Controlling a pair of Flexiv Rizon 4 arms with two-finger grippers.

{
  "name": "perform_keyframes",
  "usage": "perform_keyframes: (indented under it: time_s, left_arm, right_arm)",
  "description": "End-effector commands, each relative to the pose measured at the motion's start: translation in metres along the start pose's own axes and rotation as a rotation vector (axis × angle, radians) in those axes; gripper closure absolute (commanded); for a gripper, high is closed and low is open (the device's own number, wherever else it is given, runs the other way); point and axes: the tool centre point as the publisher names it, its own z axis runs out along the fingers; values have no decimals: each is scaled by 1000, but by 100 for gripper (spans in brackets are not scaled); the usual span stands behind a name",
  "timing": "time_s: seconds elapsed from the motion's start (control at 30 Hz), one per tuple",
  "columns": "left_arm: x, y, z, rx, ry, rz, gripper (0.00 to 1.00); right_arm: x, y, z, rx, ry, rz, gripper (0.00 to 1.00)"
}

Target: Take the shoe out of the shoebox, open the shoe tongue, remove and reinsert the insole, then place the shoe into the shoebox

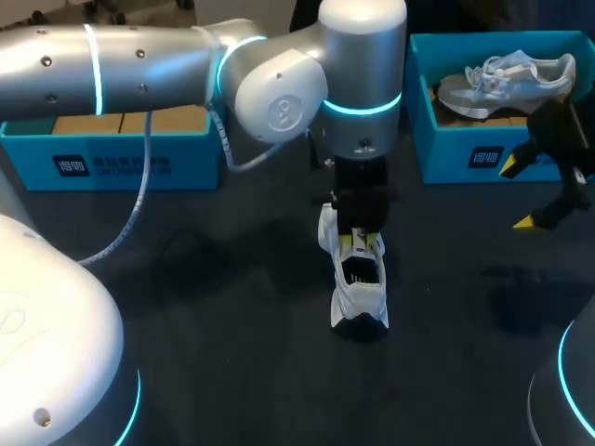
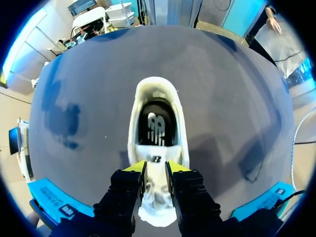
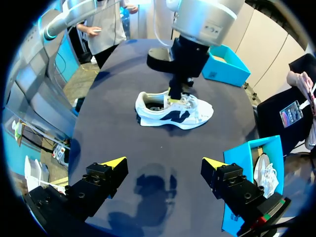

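White shoe [image 1: 358, 283] is out of the box, upright on its sole mid-desk [image 1: 232, 307], well apart from both blue shoeboxes. Left arm [image 1: 139, 70] comes down on it from above. The left jaws are nearly closed, 2 yellow fingertips [image 2: 134, 170] pinching the tongue [image 2: 157, 165] from both sides. Right jaws are wide open, holding nothing, hovering over the desk near the right shoebox [image 1: 446, 158], which has a 2nd shoe [image 1: 507, 79] in it. Left shoebox [image 1: 112, 163] sits behind the left arm.

My read: the step in hand is opening the tongue. The insole [image 2: 157, 126] lies flat inside, dark, not yet pulled.

How I'd run it:
- Pull the tongue up and toward the toe in an arc, not straight up. A straight lift likely takes the whole shoe off the desk, since nothing is pinning it.
- Bring the right jaws onto the heel [image 2: 157, 85] collar to brace first; they're free.
- Keep the pinch on the tongue only. Can't tell from the left wrist view whether a lace is caught in with it. If so, the throat won't spread.
- Go slow. Stop once the opening exposes enough insole edge at the heel end to get a fingertip under.
- Risk: the shoe tips sideways. The sole is narrow and the grip is high.
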Motion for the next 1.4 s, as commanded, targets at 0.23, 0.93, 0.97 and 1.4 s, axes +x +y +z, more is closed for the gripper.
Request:
perform_keyframes:
  time_s: [0.23,0.93,0.97,1.4]
  left_arm:
    - [6,-3,-22,-56,-38,-249,61]
    - [25,-11,-38,24,-300,-875,0]
    - [25,-11,-38,24,-300,-875,0]
    - [45,-37,-64,165,-109,-1030,0]
  right_arm:
    - [0,0,0,2,0,0,0]
    - [0,0,0,2,0,0,0]
    - [0,0,0,2,0,0,0]
    - [0,0,0,2,0,0,0]
